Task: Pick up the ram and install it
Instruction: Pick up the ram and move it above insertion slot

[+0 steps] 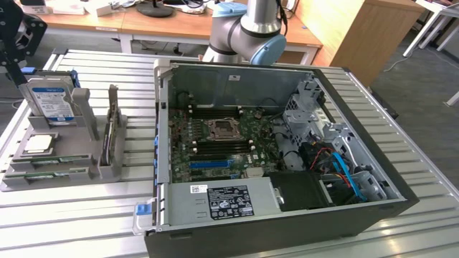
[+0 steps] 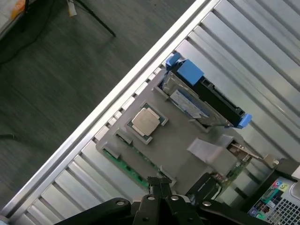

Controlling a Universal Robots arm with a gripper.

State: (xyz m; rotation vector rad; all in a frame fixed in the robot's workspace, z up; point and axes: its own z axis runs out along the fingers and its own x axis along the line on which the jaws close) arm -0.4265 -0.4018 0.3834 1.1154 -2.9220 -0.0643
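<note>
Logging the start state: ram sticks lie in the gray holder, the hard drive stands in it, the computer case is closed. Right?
No: the exterior view shows the computer case open, its motherboard exposed. The ram sticks lie in the gray holder, the hard drive standing in it.

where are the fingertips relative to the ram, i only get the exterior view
Observer: In the wrist view the gripper is over the edge of the gray holder, next to the ram that lies in the slot along that edge.
Operator: which part of the ram
Observer: The end nearer the upright card, not the middle.
Operator: anything in the fingers
Observer: No, they are shut together with nothing between them.
</note>
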